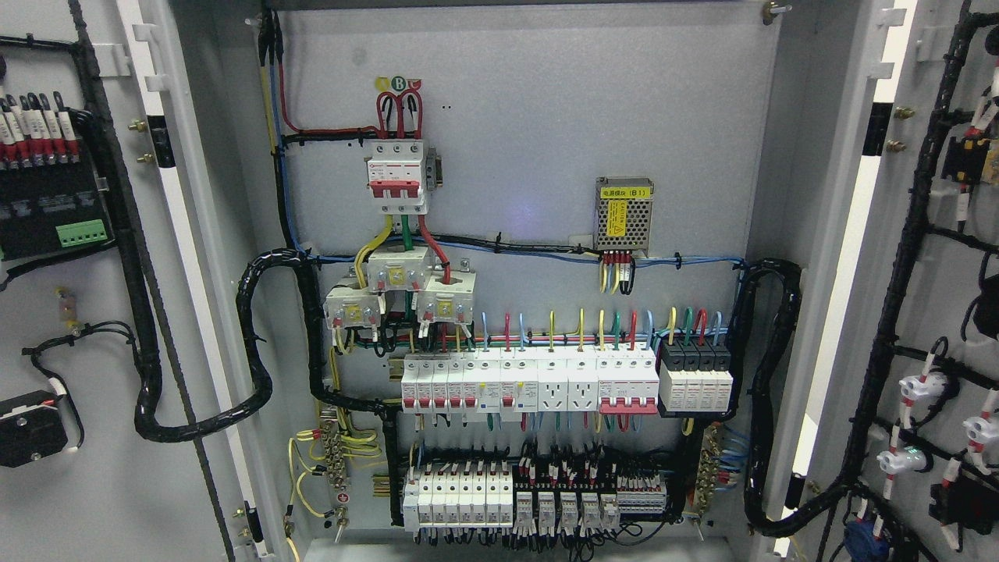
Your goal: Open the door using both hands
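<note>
An electrical cabinet fills the head view with both doors swung wide. The left door (86, 484) shows its inner face with black wiring and terminal blocks. On the right door (905, 257) the inner face carries cable looms and white connectors. Between them lies the grey back panel (531, 117) with a red-and-white main breaker (398, 176), rows of breakers (531, 382) and a small metal power supply (623, 215). Neither of my hands nor arms appears anywhere.
Thick black cable bundles loop from each door into the cabinet at the left (257, 343) and at the right (769, 390). A lower row of relays and breakers (531, 496) sits near the cabinet floor. Coloured wires run between the rows.
</note>
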`<state>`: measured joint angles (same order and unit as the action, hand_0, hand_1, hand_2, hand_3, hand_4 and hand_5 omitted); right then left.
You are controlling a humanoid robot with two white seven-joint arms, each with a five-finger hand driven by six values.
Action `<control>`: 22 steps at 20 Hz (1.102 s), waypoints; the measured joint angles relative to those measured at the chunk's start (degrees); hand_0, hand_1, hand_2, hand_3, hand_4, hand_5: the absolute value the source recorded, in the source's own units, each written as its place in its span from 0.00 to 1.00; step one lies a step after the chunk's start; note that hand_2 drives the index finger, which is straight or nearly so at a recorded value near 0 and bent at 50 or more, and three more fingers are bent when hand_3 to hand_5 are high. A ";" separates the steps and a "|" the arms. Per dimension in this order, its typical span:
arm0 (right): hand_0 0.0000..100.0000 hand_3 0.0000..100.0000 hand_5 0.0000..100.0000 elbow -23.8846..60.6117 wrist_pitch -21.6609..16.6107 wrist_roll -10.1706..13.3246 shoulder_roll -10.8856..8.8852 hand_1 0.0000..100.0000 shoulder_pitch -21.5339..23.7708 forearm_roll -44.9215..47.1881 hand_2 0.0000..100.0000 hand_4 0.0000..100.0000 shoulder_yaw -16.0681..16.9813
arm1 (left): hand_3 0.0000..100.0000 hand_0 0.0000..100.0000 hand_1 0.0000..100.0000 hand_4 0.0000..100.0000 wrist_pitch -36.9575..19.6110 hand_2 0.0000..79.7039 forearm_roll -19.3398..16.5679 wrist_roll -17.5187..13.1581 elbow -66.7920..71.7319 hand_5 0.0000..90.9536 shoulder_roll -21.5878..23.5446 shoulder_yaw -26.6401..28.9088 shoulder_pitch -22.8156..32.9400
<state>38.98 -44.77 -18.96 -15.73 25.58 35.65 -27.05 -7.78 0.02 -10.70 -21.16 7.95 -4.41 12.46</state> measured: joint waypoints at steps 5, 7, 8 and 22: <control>0.00 0.00 0.00 -12.16 12.59 0.05 4.01 0.00 -5.74 -0.03 0.00 0.00 2.01 | 0.00 0.00 0.00 0.03 8.04 0.00 -0.26 -0.21 5.46 0.00 -1.16 0.08 -0.77; 0.00 0.00 0.00 -15.92 19.79 -0.04 5.20 0.00 -7.38 -0.08 0.00 0.00 2.64 | 0.00 0.00 0.00 0.03 9.08 0.00 -1.18 -0.27 6.94 0.00 -1.60 0.04 -0.96; 0.00 0.00 0.00 -17.58 22.63 -0.11 5.76 0.00 -8.22 -0.21 0.00 0.00 2.90 | 0.00 0.00 0.00 0.03 9.46 0.00 -1.54 -0.12 7.58 0.00 -1.79 0.05 -1.01; 0.00 0.00 0.00 -31.23 38.78 11.24 11.39 0.00 -14.05 -16.86 0.00 0.00 5.00 | 0.00 0.00 0.00 0.03 11.07 0.00 -1.89 1.51 12.37 0.00 -3.96 2.79 -1.23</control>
<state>7.75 -5.99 -7.72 -4.34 11.53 18.79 -22.05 3.29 -1.87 -9.19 -8.79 3.99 -1.63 11.23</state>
